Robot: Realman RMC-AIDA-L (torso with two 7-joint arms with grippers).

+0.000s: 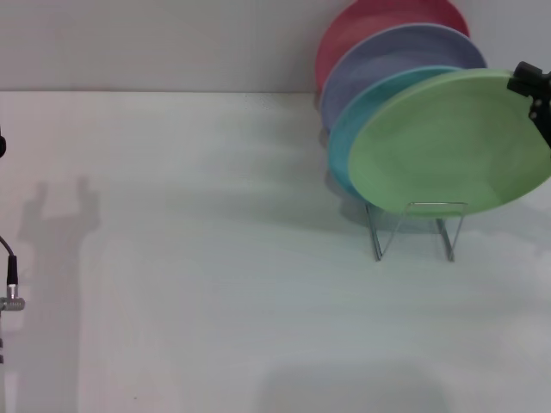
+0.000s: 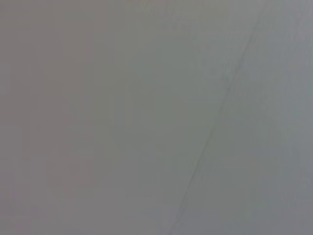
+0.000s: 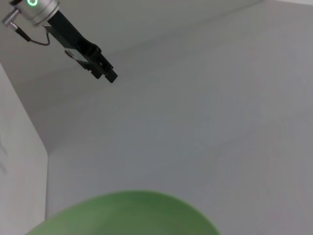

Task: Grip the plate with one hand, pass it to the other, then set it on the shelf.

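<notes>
While the right claw (image 1: 532,90) sits at the light green plate's (image 1: 448,142) upper right rim, grip can't be confirmed; plate leans foremost in the wire shelf (image 1: 415,229), against the turquoise plate (image 1: 362,129). Left claw (image 3: 100,68) parked clear, jaws open.

Four plates, one wire rack, two grippers on show.

Counting from the front of the head view: one light green plate (image 1: 443,146), one turquoise-blue plate (image 1: 355,129) tucked behind it, one lavender plate (image 1: 392,58) behind that, and one pinkish-red plate (image 1: 362,21) at the very back, so that's four plates, one of each colour. One silver wire rack (image 1: 415,228) under them on one white table (image 1: 215,301). Grippers: two in all, the right gripper (image 1: 534,86) at the green plate's far edge, the left gripper (image 3: 100,68) caught by the right wrist camera. One cable connector (image 1: 12,297) shows at the table's left edge.
</notes>
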